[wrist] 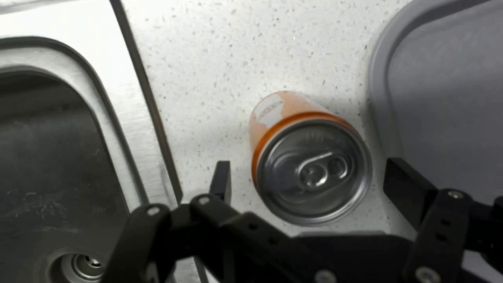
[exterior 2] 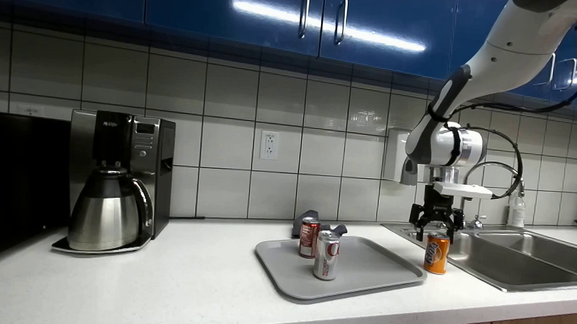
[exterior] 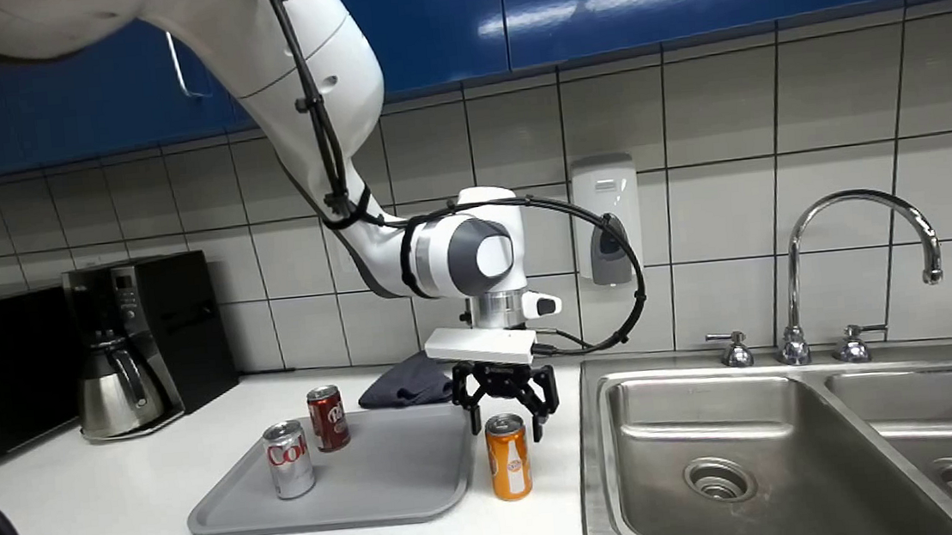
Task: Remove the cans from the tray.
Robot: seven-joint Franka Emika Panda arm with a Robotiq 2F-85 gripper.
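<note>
Cans (exterior 2: pixel 326 261), three in all, stand upright before us. The white counter (exterior: pixel 100 499) holds the steel sink (exterior: pixel 774 526) and, near it, the grey tray (exterior: pixel 382 474). Our gripper (exterior: pixel 507 431) hangs between the two, its fingers (wrist: pixel 406 192) apart and clamped on nothing. Between them, with a gap on either side in the wrist view, is the orange can (exterior: pixel 510 469), on the counter just beside the tray; the silver can (exterior: pixel 290 469) and the dark red can (exterior: pixel 329 420) are on the tray, near each other. We judge the step in hand to be letting go of the orange can. Next, we think, comes a straight lift clear of it, then a pass over the tray to whichever can gives our fingers more room.
</note>
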